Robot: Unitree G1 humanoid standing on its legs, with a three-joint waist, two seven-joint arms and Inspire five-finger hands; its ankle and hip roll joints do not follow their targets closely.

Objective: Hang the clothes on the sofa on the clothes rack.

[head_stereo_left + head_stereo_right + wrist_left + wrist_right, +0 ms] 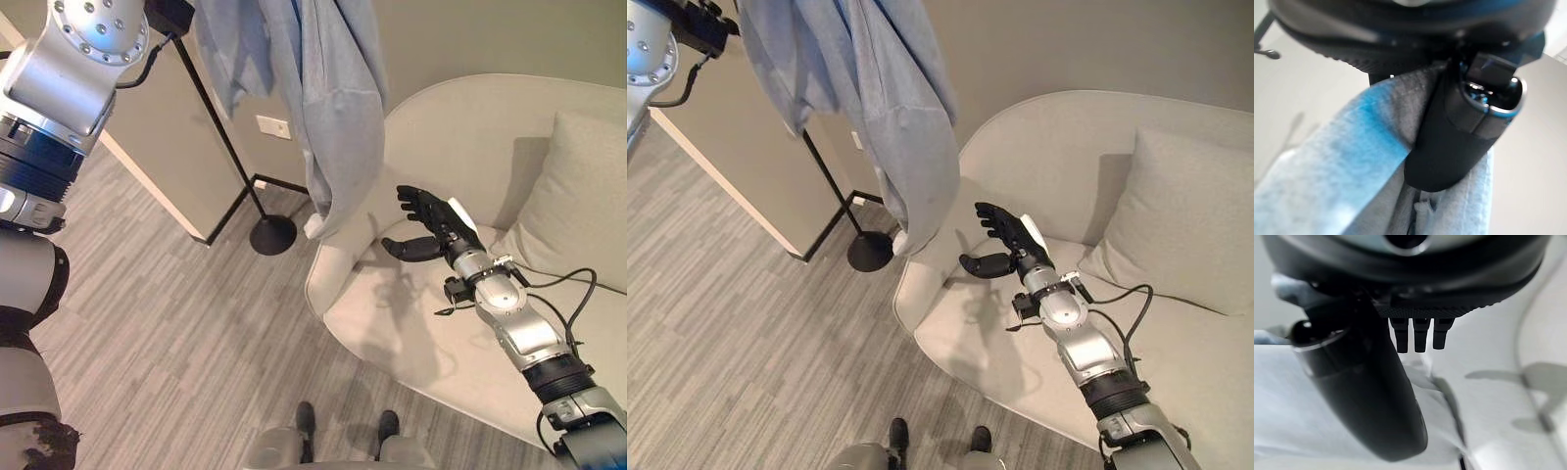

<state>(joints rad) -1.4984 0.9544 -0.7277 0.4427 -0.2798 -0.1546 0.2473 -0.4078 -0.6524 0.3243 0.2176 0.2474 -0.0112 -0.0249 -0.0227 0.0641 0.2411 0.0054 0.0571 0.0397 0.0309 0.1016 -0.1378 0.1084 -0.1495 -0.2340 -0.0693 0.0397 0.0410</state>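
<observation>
The light blue clothes [328, 108] hang in the air beside the sofa [460, 127], near the black clothes rack [269, 233]. The left hand [1459, 132] seems to pinch them. The right hand [429, 230] floats over the sofa, fingers relaxed, holding nothing.

Garment [333, 108] hanging at upper centre, above the sofa [460, 127] arm's left end, with the rack's base [272, 235] on the floor [196, 343] just left of the sofa, cushion [573, 196] at the sofa's right against its back, right hand [426, 230] over the seat.
</observation>
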